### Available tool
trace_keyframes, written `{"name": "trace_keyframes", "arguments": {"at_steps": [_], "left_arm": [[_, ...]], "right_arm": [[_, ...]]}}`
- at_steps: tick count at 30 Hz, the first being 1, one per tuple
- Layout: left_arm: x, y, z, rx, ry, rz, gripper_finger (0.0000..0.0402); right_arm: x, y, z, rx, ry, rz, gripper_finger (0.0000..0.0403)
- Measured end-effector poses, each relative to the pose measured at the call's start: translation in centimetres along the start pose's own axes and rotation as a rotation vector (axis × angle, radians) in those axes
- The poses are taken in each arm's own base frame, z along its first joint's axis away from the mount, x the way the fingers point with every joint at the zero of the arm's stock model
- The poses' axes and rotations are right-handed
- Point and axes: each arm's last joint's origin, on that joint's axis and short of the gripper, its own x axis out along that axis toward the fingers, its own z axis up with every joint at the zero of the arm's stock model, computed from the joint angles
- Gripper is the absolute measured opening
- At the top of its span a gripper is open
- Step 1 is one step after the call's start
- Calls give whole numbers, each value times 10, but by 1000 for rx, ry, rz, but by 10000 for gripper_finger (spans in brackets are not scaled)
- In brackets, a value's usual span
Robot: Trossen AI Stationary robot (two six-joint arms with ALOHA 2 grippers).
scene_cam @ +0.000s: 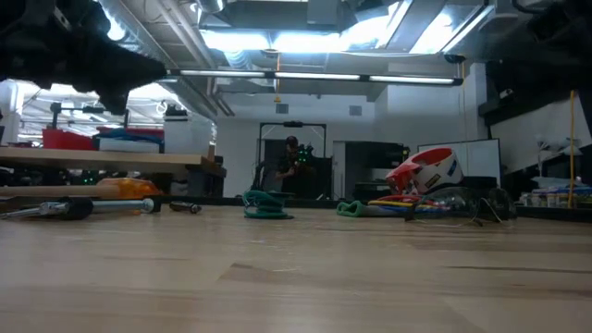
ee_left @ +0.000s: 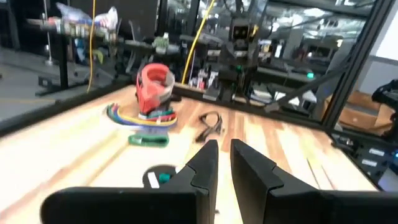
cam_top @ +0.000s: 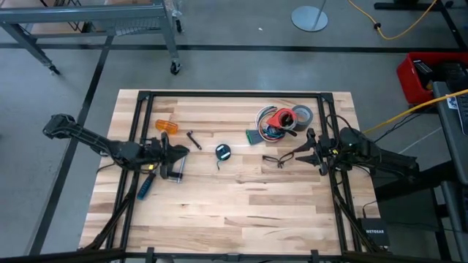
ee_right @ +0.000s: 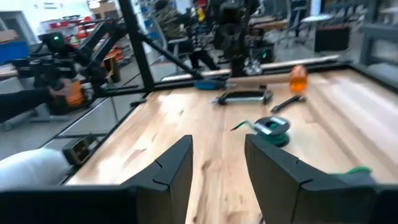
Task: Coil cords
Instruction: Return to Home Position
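Observation:
The dark teal-green cord (cam_top: 223, 152) lies coiled on the table's middle; it also shows in the low view (scene_cam: 266, 205), the left wrist view (ee_left: 158, 176) and the right wrist view (ee_right: 272, 127). A pair of black-framed glasses (cam_top: 274, 158) lies on the table to its right, and shows in the left wrist view (ee_left: 211, 123). My left gripper (cam_top: 180, 152) hovers left of the teal cord, its fingers (ee_left: 211, 167) only a narrow gap apart, empty. My right gripper (cam_top: 298, 153) is open and empty just right of the black-framed glasses.
Red and grey tape rolls with coloured cables (cam_top: 281, 118) sit at the far right. An orange piece (cam_top: 167, 126) and a small black tool (cam_top: 194, 139) lie far left of centre. A blue-handled screwdriver (cam_top: 146, 186) and a metal and black clamp-like tool lie beside my left gripper.

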Motion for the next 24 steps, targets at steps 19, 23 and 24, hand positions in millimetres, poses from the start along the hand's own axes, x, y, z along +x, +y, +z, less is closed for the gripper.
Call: {"name": "trace_keyframes", "arguments": {"at_steps": [19,23,24], "left_arm": [[-2,5,-20,76,182,58,35],[-3,9,-26,70,230,122,35],[-4,10,-27,64,245,134,35]], "right_arm": [[12,-20,-22,42,-135,-346,150],[13,-24,-24,52,-123,-459,150],[13,-24,-24,53,-118,-464,150]]}}
